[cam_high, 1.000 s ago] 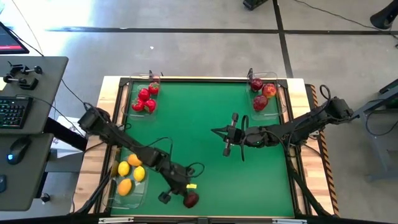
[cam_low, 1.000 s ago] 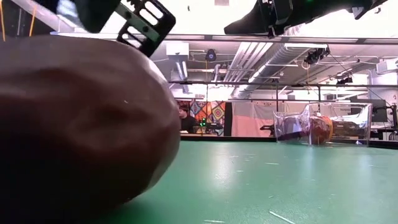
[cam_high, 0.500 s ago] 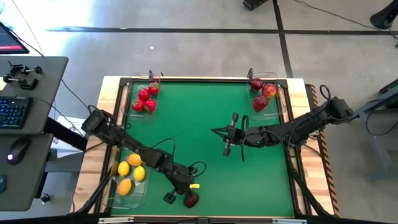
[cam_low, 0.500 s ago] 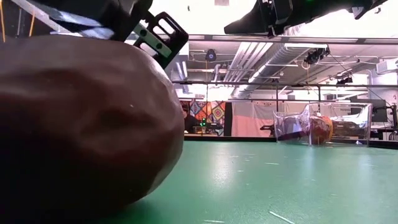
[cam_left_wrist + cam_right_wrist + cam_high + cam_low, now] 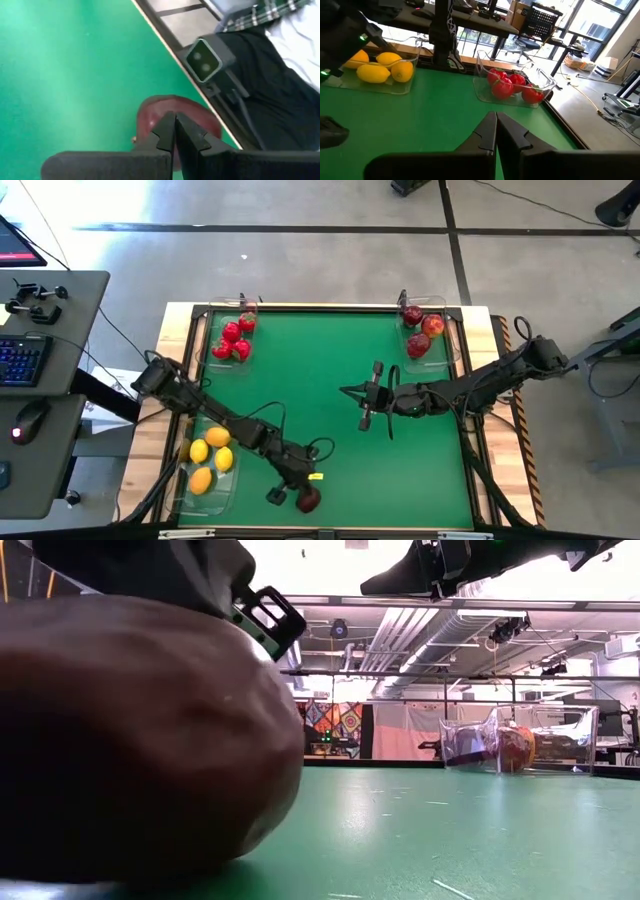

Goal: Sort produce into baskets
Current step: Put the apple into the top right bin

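Left gripper (image 5: 290,494), fingers pressed together, is poised beside dark red apple (image 5: 308,499); judged light, rigid, slick, best gripped across its widest middle.

A desk (image 5: 55,340) stands close beside the left arm's base, carrying a keyboard (image 5: 22,360), a mouse (image 5: 30,420) and a red-lit screen (image 5: 15,242).
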